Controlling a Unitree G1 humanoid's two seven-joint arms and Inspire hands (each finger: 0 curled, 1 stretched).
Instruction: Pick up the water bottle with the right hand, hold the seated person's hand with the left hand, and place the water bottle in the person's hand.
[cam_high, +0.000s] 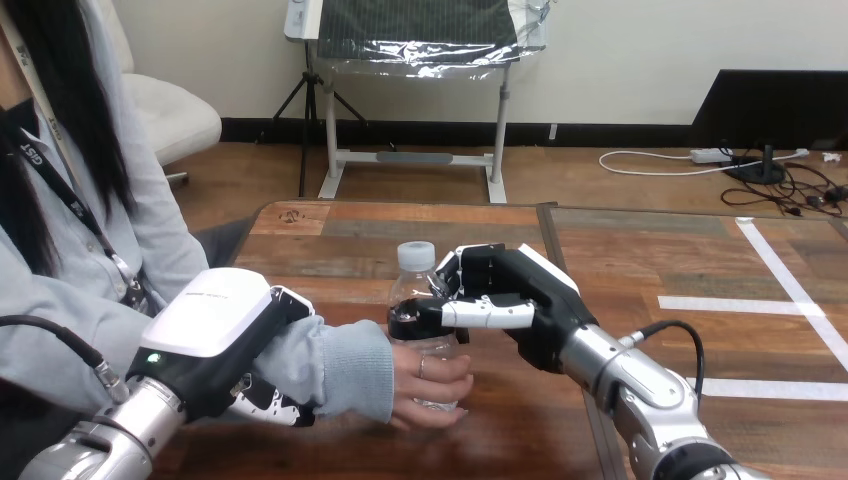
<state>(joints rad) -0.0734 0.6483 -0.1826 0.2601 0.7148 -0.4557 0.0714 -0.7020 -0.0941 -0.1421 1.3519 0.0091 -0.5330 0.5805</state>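
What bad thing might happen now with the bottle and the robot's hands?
1. The right hand grips the water bottle up high, and the person's hand wraps its lower part. If the robot lets go before the person's grip is firm, the bottle might tip onto the table.
2. The left hand is curled round the person's forearm. A harder squeeze might hurt.

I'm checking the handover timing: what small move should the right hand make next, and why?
Probably open the fingers of the right hand. They clamp the water bottle at its upper part, while the person's hand is curled round its lower part and the left hand clasps the person's forearm, so the bottle looks received.
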